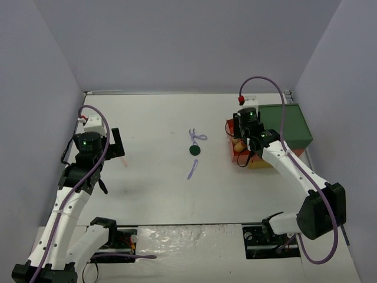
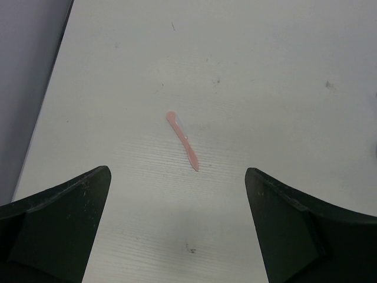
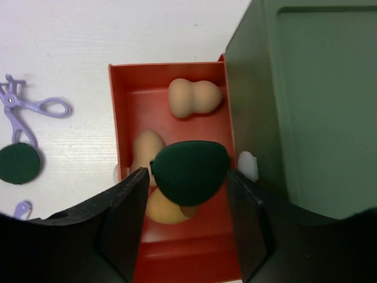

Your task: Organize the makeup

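Note:
In the right wrist view a dark green disc (image 3: 189,171) is tilted between my right gripper's fingers, above tan sponges (image 3: 194,97) inside the pulled-out red drawer (image 3: 121,106). My right gripper (image 3: 187,183) is open around the disc, with a thin gap showing at its left finger. A second green disc (image 1: 195,150), a lilac scissor-shaped tool (image 1: 197,137) and a lilac stick (image 1: 192,170) lie mid-table. A pink stick (image 2: 182,141) lies on the table just ahead of my left gripper (image 2: 178,172), which is wide open and empty above the table.
The big green-topped box (image 1: 288,124) stands at the right by the wall, its red drawer sticking out toward the middle. Grey walls close in on the table at left, right and back.

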### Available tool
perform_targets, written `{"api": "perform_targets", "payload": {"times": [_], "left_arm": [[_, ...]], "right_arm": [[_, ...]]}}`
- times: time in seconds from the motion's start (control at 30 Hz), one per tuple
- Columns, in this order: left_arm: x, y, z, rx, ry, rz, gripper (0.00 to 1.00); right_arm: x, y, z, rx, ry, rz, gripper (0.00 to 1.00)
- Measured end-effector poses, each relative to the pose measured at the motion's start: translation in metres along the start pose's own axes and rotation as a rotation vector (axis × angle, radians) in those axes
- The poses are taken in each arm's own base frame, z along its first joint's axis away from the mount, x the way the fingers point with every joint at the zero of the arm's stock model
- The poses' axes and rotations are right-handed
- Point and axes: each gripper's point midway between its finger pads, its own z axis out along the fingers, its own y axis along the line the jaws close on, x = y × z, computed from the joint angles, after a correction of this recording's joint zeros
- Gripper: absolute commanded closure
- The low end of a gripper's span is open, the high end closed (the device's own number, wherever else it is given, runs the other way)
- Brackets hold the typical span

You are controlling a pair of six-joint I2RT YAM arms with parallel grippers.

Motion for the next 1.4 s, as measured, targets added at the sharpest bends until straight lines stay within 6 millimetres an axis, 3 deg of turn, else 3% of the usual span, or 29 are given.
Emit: {"api": "perform_targets", "payload": {"times": [0.17, 0.4, 0.57, 0.63, 0.73, 0.87, 1.2, 1.4], "left_arm": [[0.000, 0.000, 0.000, 0.000, 0.001, 0.000, 0.03], [0.000, 0.000, 0.000, 0.000, 0.001, 0.000, 0.03], [0.000, 0.000, 0.000, 0.000, 0.001, 0.000, 0.03], [0.000, 0.000, 0.000, 0.000, 0.001, 0.000, 0.03], [0.000, 0.000, 0.000, 0.000, 0.001, 0.000, 0.03], [0.000, 0.000, 0.000, 0.000, 0.002, 0.001, 0.03], [0.001, 0.000, 0.000, -0.001, 0.003, 0.001, 0.03], [0.001, 0.000, 0.000, -0.001, 0.004, 0.001, 0.03]], "right_arm": [[0.001, 0.008, 0.002, -0.030, 0.014, -0.007, 0.31], [-0.019, 0.025, -0.004, -0.112, -0.020, -0.010, 0.29], [-0.023, 0.068, -0.012, -0.242, -0.033, -0.068, 0.29], [-0.021, 0.099, -0.009, -0.300, -0.030, -0.102, 0.29], [0.001, 0.143, 0.001, -0.376, 0.009, -0.148, 0.29], [0.034, 0.177, 0.018, -0.417, 0.083, -0.154, 0.29], [0.080, 0.226, 0.039, -0.409, 0.115, -0.177, 0.39], [0.110, 0.236, 0.052, -0.347, 0.139, -0.216, 0.51]]}}
